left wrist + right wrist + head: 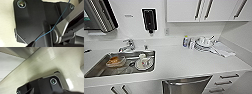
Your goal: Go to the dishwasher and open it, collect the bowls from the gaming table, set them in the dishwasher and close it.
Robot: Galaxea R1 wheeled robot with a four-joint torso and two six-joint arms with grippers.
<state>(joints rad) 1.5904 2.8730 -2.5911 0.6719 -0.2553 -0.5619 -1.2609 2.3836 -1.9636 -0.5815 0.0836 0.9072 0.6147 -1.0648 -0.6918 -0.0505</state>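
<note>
Directly below our head camera, the dishwasher [186, 86] is sitting under the worktop [184, 62], its brushed steel front shut and its bar handle [189, 82] running crosswise along the top edge. We are taking the dishwasher as our landmark. To its left, set into the worktop, the sink [99, 67] is holding white dishes [144, 63] and an orange-filled bowl [115, 61], with the tap [127, 45] behind it. Beyond the dishwasher and to its right, stacked plates [204, 42], a small bottle [185, 41] and a folded cloth [224, 50] are resting on the worktop. White drawers [227, 82] are flanking the dishwasher on its right.

We are judging the step in hand as the approach to opening the door. The handle's long axis is lying side to side across our front, so a pull would be directed back toward us. We are unable to rank which arm is nearer.

The lower part of the dishwasher front is cut off at the frame edge. For both the left and right grippers we cannot tell whether they are open or closed; the wrist views are giving robot hardware, a thin blue cable [55, 26] and pale surfaces
</note>
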